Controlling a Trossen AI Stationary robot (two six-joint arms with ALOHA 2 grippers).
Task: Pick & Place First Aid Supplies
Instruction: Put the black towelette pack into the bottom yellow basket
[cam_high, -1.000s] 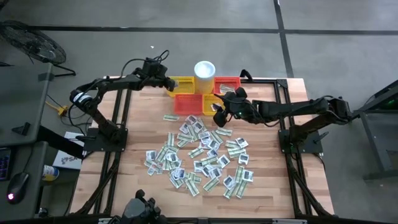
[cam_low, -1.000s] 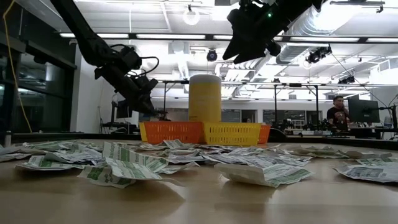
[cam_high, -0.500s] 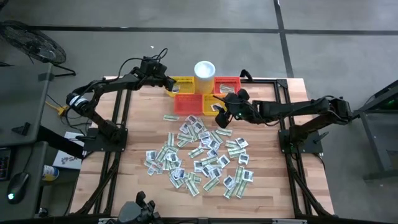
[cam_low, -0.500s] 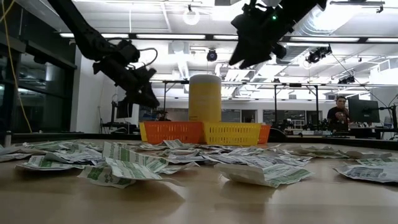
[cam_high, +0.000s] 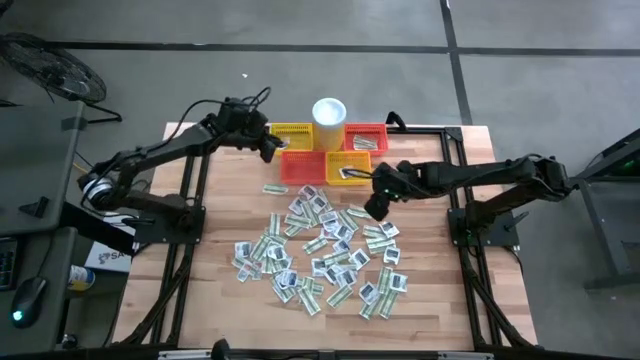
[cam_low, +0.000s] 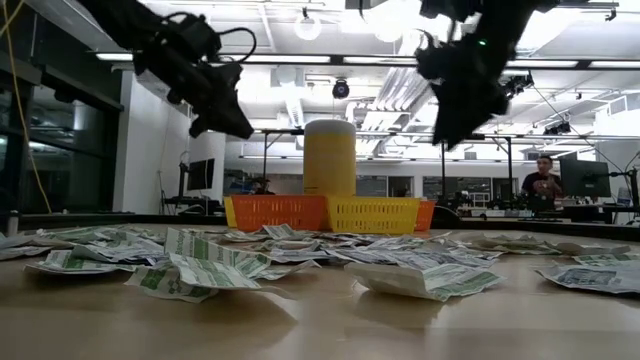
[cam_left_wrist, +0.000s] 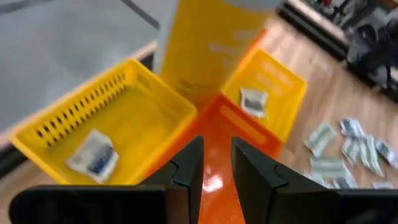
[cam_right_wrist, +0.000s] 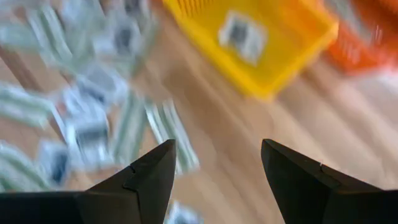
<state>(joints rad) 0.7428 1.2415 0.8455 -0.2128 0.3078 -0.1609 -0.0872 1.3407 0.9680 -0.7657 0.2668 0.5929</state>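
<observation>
Several first aid sachets (cam_high: 320, 245), white and green, lie spread flat on the wooden table (cam_high: 200, 260). Behind them stand two yellow and two red-orange mesh baskets. My left gripper (cam_high: 270, 149) hangs above the far-left yellow basket (cam_high: 291, 134), and its fingers (cam_left_wrist: 216, 168) are narrowly open with nothing between them. One sachet (cam_left_wrist: 93, 152) lies in that basket. Another sachet (cam_right_wrist: 242, 34) lies in the near yellow basket (cam_high: 346, 168). My right gripper (cam_high: 374, 207) tips down over the far right edge of the spread. It stands wide open and empty (cam_right_wrist: 214, 162).
A tall cup (cam_high: 329, 111), white from above, stands behind the baskets at the far edge. The two red-orange baskets (cam_high: 303, 167) (cam_high: 366, 137) sit diagonally between the yellow ones. Bare wood lies left and right of the sachet spread. A person (cam_low: 545, 185) stands far off in the room.
My left gripper has risen and moved a little toward the table's near side, still above the far-left yellow basket. My right gripper has moved from above the near yellow basket toward the table's near right, sunk a little and tipped its fingers downward, staying wide open.
</observation>
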